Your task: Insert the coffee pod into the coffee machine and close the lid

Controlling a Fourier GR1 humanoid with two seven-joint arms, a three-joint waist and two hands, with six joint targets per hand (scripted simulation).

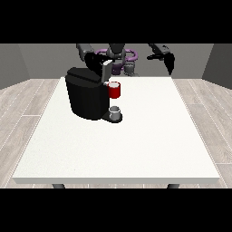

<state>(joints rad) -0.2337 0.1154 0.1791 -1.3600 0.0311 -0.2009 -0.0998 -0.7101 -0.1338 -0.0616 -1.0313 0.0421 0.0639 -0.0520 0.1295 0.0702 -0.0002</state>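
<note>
White table (136, 149) with black coffee machine (86, 95), lid (107, 69) raised; robot hand at the view's right (169, 62) relaxed, fingers hanging straight.

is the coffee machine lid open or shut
Open: the grey lid stands raised above the black coffee machine, with the hand at the view's left right behind it.

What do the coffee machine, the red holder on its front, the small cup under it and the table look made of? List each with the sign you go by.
Coffee machine: probably matte black plastic; dark, rounded body with almost no shine.
Red holder: likely glossy plastic or painted metal; even, saturated red.
Small cup: grey, perhaps metal or glazed ceramic; the look leaves it open.
Table: white matte top, faintly speckled, like laminate or stone composite.
</note>
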